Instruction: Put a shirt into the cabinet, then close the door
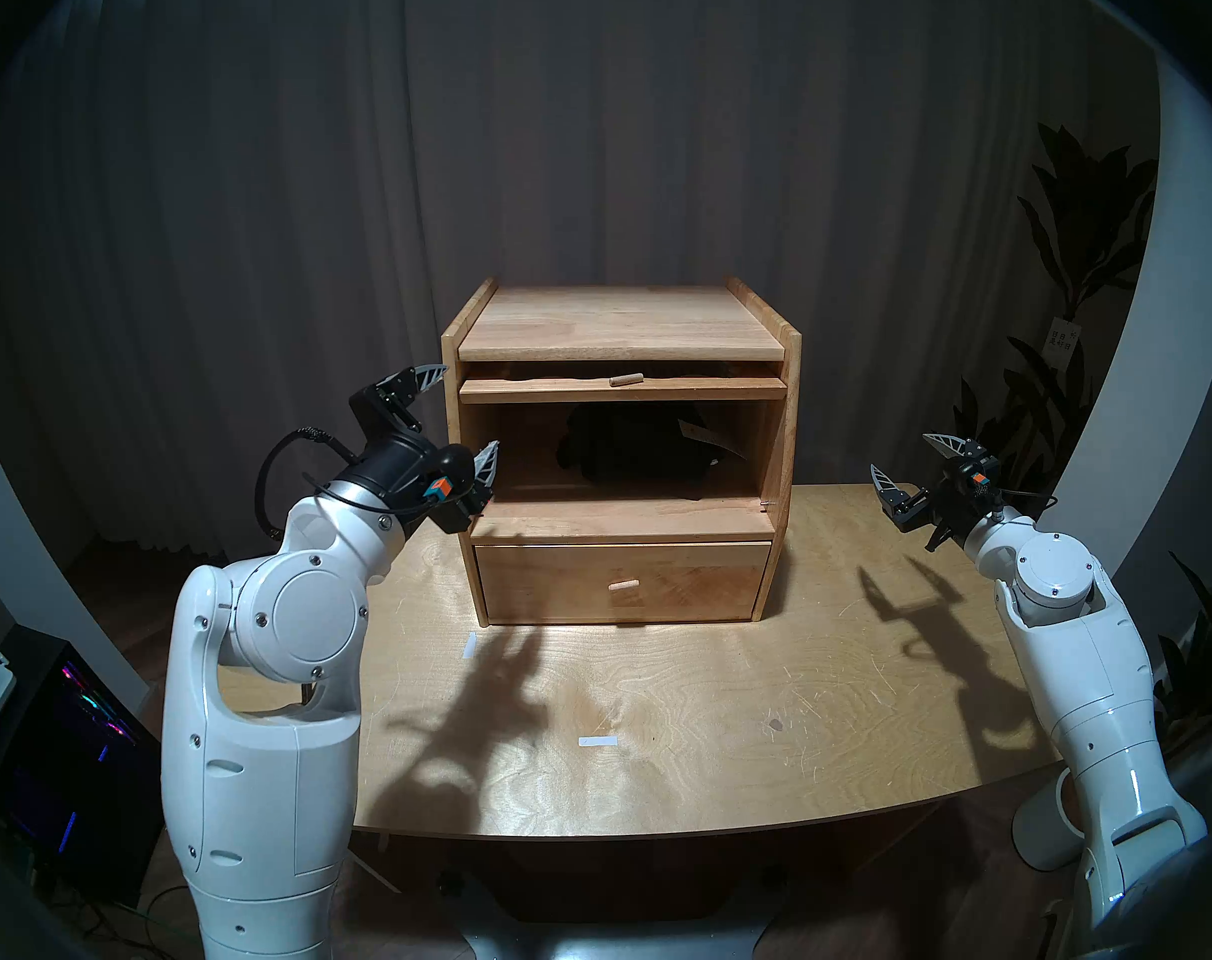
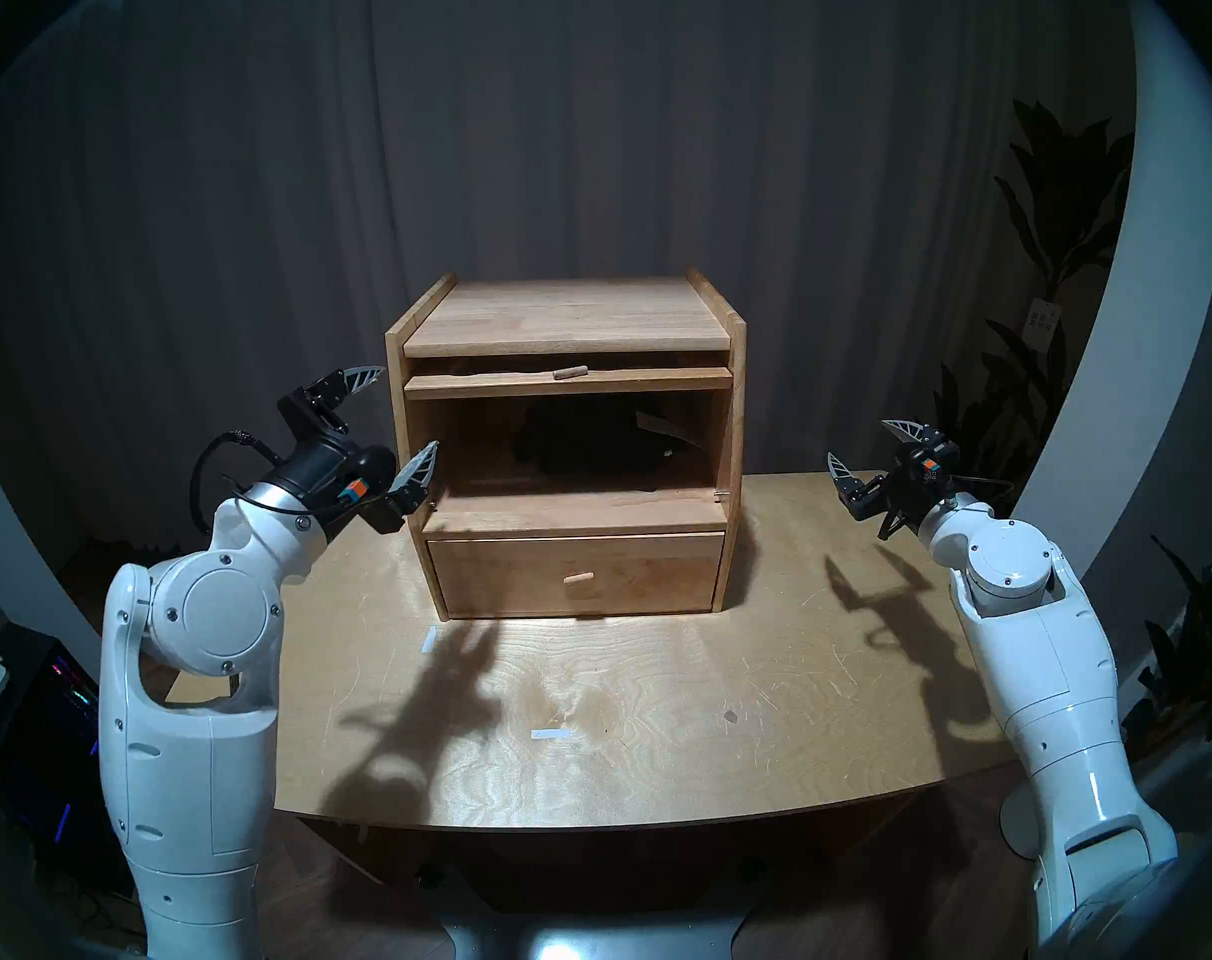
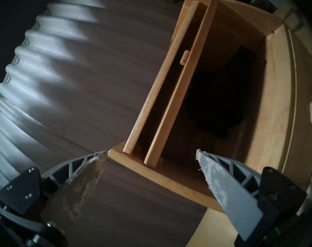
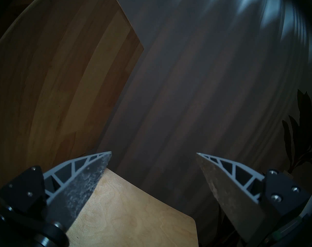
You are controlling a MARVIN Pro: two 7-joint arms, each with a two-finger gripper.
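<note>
We list one cabinet (image 1: 620,321) of light wood, standing on the tabletop (image 1: 693,716). Its large compartment holds the shirt (image 1: 631,449), a black bundle with a white tag at its right. The door (image 1: 620,387) lies raised and level under the top, peg knob (image 1: 624,379) forward, leaving the compartment uncovered. The drawer (image 1: 620,581) below sits flush; its contents are hidden. Our left tool (image 1: 461,418) hangs by the cabinet's left front edge, fingers spread, empty. Our right tool (image 1: 911,463) hangs well right of the cabinet, spread, empty.
</note>
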